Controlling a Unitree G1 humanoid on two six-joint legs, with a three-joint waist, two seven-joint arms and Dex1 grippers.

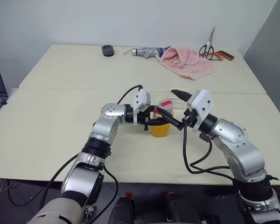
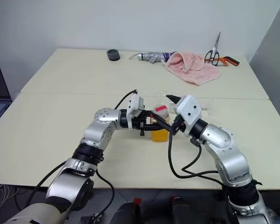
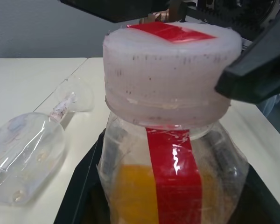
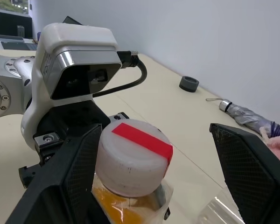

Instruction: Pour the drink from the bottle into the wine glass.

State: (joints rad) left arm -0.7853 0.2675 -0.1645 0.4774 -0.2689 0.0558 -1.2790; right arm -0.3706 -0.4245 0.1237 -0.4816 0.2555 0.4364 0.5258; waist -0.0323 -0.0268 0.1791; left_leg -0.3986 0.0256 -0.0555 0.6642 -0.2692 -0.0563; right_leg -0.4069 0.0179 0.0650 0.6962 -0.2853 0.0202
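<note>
The bottle [image 1: 161, 122] stood upright, clamped in the left pincer [image 1: 155, 119], apparently to steady it while the right pincer [image 4: 154, 163], spread wide, straddled its still-fitted cap [image 4: 133, 156] for unscrewing; the wine glass [image 3: 30, 154] lay toppled on the bench [image 1: 46, 121] just beyond.

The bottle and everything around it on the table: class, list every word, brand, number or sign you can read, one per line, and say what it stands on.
None can be read.
The bottle: its red stripe is plain, with no print.
Its cap: a plain red strip, no lettering.
The wine glass, lying on its side: no marking visible.
The left gripper and right gripper: no legible labels.
</note>
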